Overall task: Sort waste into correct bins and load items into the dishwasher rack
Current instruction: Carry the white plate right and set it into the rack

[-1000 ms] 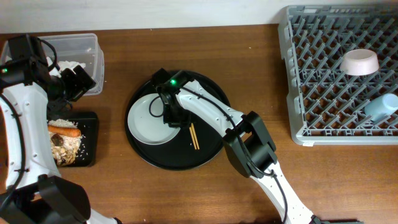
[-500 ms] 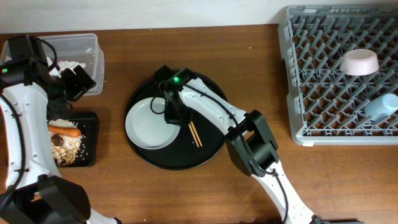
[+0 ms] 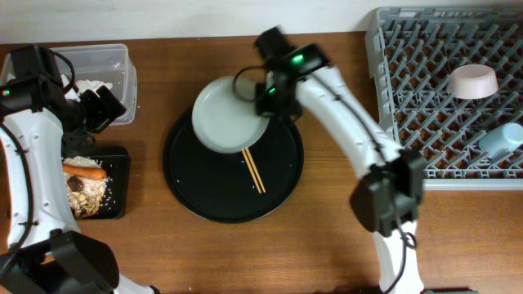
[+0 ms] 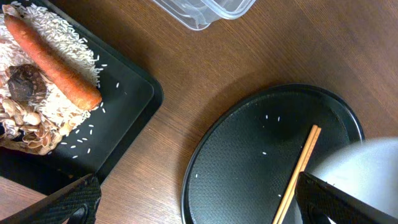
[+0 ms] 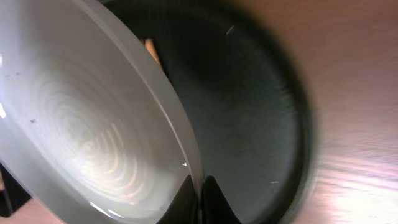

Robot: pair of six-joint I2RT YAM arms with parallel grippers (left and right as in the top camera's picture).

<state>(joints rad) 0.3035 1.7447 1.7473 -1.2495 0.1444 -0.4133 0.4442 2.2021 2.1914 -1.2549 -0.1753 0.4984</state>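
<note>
Count: one white dish (image 3: 227, 116), two wooden chopsticks (image 3: 253, 170), one light-blue cup (image 3: 500, 139), one pale bowl (image 3: 472, 81), one carrot (image 4: 53, 62), one dark brown lump (image 4: 25, 84).

The right gripper (image 3: 265, 96) is pinching the dish by its rim, fingers closed tight on the edge. The dish is hanging tilted above the upper left edge of the round black tray (image 3: 278, 192). It is round, shallow and glossy, showing faint concentric rings and a few dark specks.

The chopsticks are lying side by side on the round tray. The cup and bowl are sitting in the grey rack (image 3: 425, 106).

The left gripper (image 3: 100, 109) is hovering by the clear tub (image 3: 114, 61), fingers spread wide, holding nothing.
</note>
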